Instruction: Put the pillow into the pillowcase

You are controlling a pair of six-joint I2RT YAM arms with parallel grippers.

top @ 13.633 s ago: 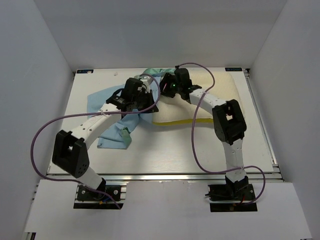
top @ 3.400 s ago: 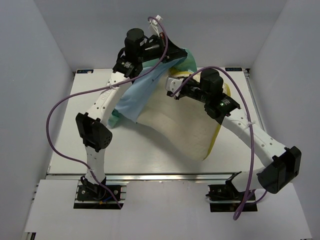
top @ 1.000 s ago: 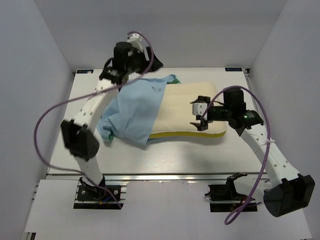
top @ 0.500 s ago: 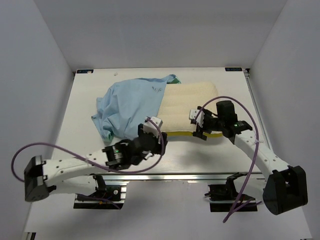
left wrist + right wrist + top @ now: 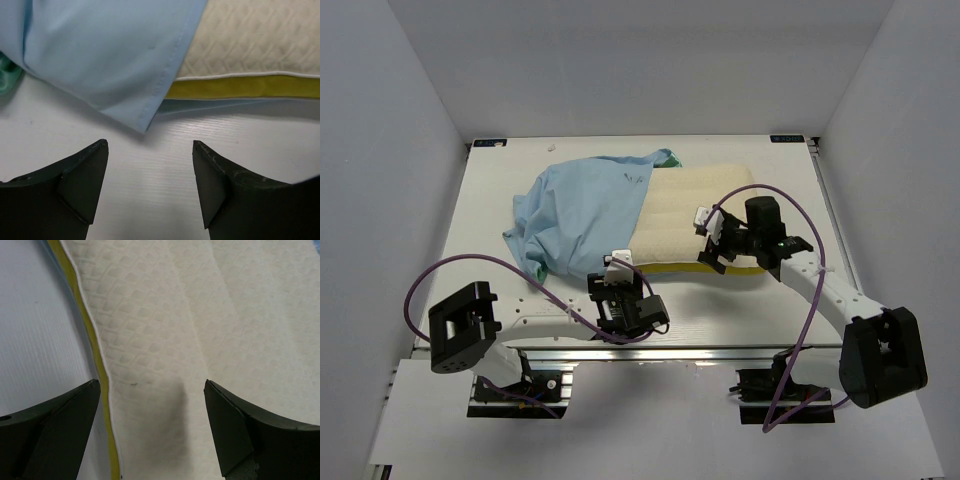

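Pillow flat on bench, left end inside pillowcase mouth; left end effector wide, empty, facing the case's near hem, right end effector wide over pillow's near-right edge, probably to grip and feed it further.

Lab test cell: plain white walls, bolted-down white table.

The left end of the pillow is hidden inside the pillowcase, how deep unclear.
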